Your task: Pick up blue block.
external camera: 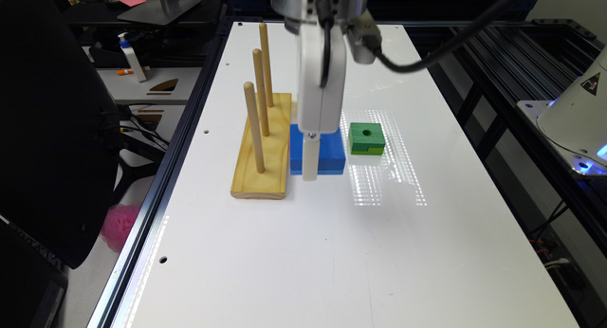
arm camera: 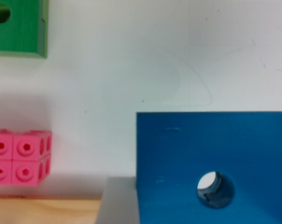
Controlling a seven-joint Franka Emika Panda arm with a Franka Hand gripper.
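Hanging low over the blue block (external camera: pixel 317 151), gripper (external camera: pixel 310 169) with one finger down against the block's near face in the exterior view. Block held in the gripper above the white bench (external camera: pixel 332 252), between peg board (external camera: pixel 263 150) and green block (external camera: pixel 366 137). Grey finger (arm camera: pixel 120 200) touching block edge (arm camera: pixel 215 163); finger spread impossible to tell.
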